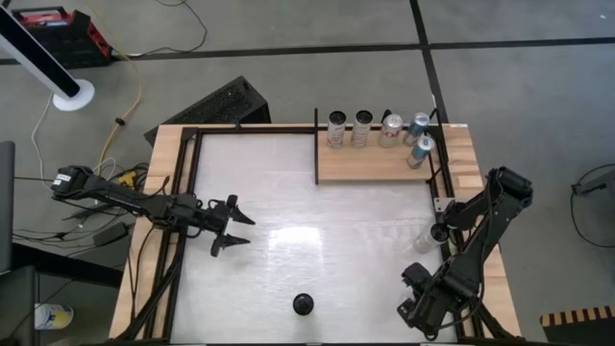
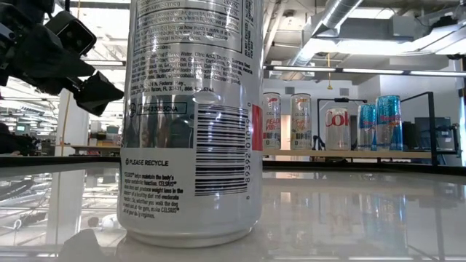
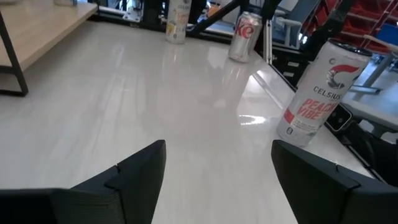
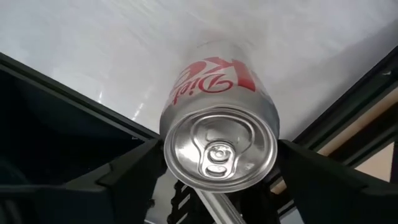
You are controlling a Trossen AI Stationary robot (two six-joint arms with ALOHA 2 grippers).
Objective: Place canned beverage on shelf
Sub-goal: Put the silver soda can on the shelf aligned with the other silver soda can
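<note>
The Diet Coke can [image 4: 219,134] sits between the right gripper [image 4: 217,165]'s two dark fingers, seen top-on in the right wrist view with its pull tab facing the camera; the fingers flank its sides closely and are still closing on it, though actual contact is hard to confirm from that angle. In the high view this puts the can at the table's right edge, near the front, well apart from the shelf [image 1: 380,165], the light-wood panel at the far right, where five cans [image 1: 376,131] already stand in a loose row. A thin aluminium can is rigid enough if full but smooth and slippery, and it dents under hard pressure, so a moderate squeeze across the mid-body, below the rim, seems the safest hold; a full one will feel fairly heavy. The left gripper [image 1: 231,225] hovers over the left half of the white tabletop [image 1: 288,202] with its jaws spread wide and nothing in them. A Celsius can [image 3: 317,93] stands upright near the table's front edge, directly before the low camera, and remains to be shelved.
</note>
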